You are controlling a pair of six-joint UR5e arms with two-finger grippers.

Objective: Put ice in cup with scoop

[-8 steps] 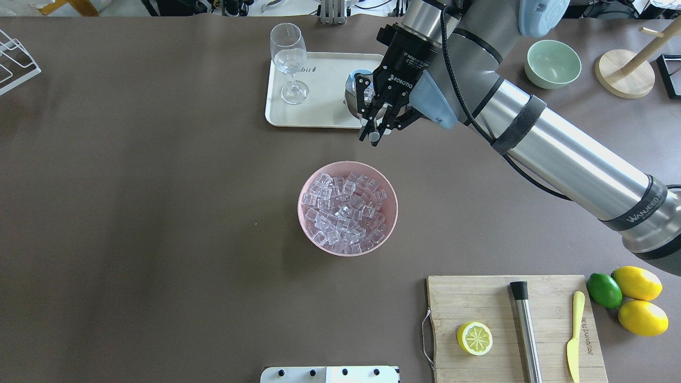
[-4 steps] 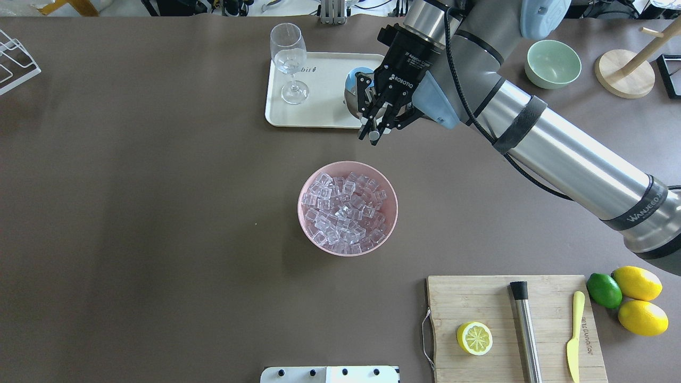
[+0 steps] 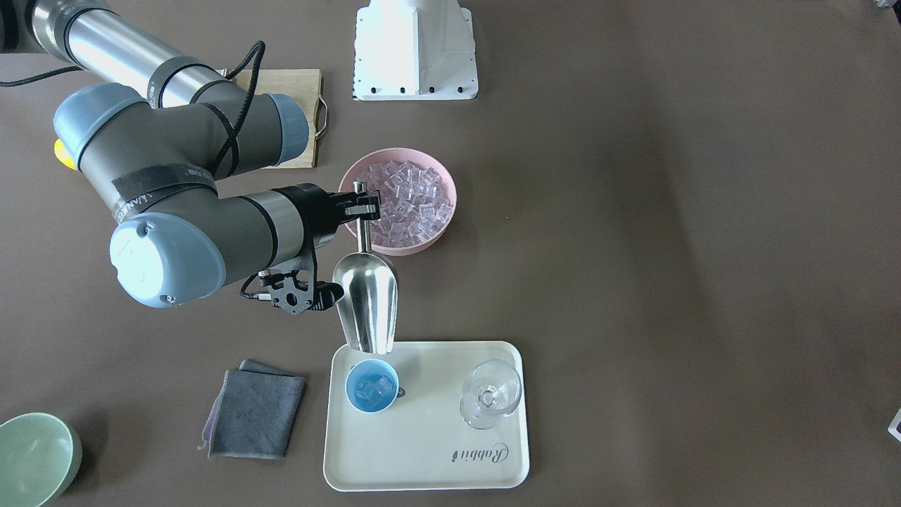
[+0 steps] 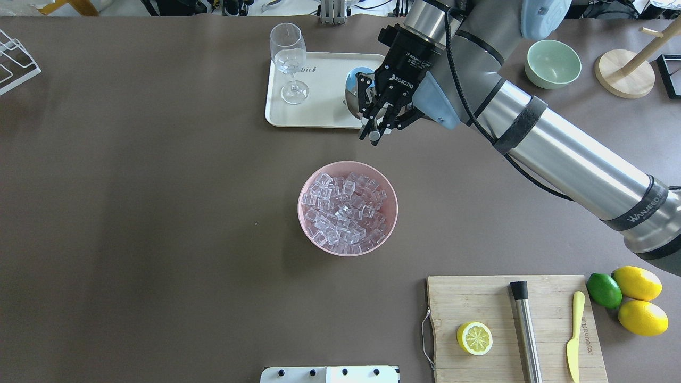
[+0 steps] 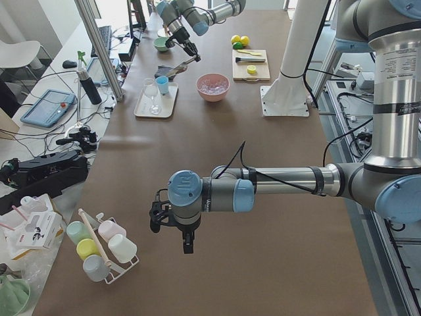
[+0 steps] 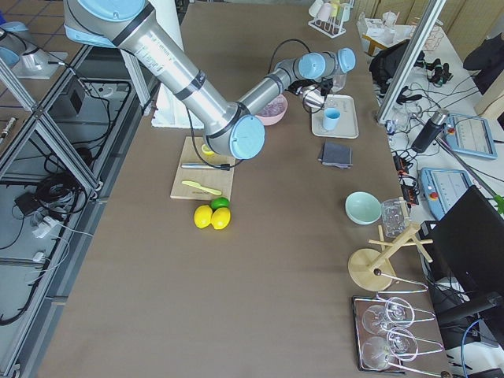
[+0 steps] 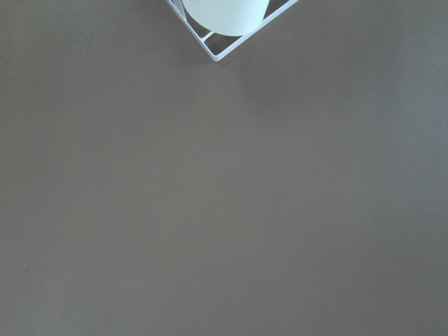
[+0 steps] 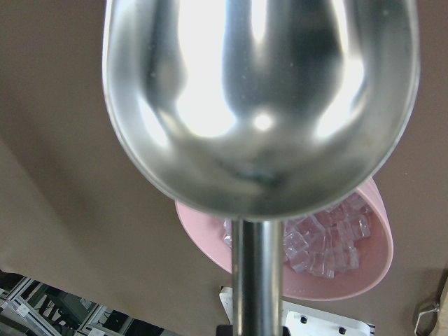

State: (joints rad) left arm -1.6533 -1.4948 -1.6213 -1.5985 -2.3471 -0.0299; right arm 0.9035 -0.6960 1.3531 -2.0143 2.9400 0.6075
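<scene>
Steel scoop (image 3: 367, 299) sits clamped by its handle in my right tool (image 3: 360, 204), fingers closed on it. The trough is tipped mouth-down over the tray (image 3: 422, 451) edge, just beside the cup (image 3: 349, 391). Only the front view shows me the cup's inside, with a few ice (image 3: 373, 386) cubes in it. The rest is heaped in the pink bowl (image 3: 421, 243).

Overhead, the tool covers most of the scoop and I see only a sliver of cup. The right wrist camera looks into the trough and shows shiny metal, with the pink bowl and worktop beyond.

The left tool (image 5: 172, 220) appears in 1 view only, the left side one, hanging over the worktop (image 5: 263, 263). I cannot tell if it is open or closed. Its wrist camera catches just worktop and a rack (image 7: 217, 52) corner, cut off at the frame's top.
</scene>
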